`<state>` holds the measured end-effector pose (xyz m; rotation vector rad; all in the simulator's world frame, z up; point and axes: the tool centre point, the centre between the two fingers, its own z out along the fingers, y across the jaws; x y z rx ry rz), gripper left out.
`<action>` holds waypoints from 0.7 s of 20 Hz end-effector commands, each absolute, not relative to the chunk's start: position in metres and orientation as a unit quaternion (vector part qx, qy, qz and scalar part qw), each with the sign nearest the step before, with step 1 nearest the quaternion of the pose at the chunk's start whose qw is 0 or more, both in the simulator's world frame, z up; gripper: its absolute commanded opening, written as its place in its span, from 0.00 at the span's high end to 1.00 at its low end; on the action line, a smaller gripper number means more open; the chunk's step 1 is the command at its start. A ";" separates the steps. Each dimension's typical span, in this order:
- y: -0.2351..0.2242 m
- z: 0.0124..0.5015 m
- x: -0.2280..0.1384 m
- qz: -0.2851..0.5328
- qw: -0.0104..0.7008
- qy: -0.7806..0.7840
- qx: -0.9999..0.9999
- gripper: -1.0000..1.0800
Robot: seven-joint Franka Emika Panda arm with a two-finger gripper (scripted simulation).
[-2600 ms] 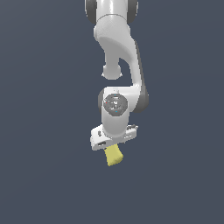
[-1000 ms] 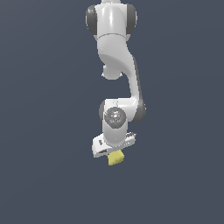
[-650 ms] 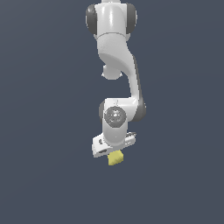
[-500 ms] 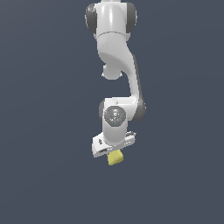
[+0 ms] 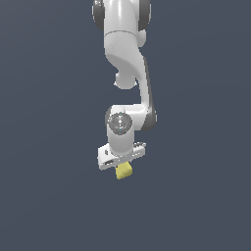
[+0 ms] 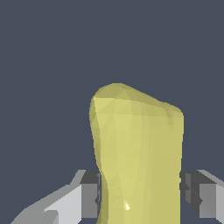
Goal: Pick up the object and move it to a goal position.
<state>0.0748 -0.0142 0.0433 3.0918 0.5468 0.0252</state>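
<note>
The object is a small pale-yellow, soft-edged block. It hangs just below the white gripper at the end of the white arm, in the middle of the exterior view. In the wrist view the object fills the middle, and both fingers press its sides; one grey fingertip shows on one side, the other on the opposite side. The gripper is shut on the object and holds it in the air, off any surface.
Only a plain dark blue-grey background shows around the arm in both views. No table, goal marker or other object is visible.
The arm has swung slightly toward the exterior view's left and the wrist has turned a little. The object was not yet held earlier and is now held in the gripper.
</note>
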 end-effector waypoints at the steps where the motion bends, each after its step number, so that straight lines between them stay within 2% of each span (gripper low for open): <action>1: -0.028 0.043 0.063 0.006 0.001 0.172 0.985 1.00; 14: -0.118 0.057 -0.022 0.003 0.001 0.172 0.985 1.00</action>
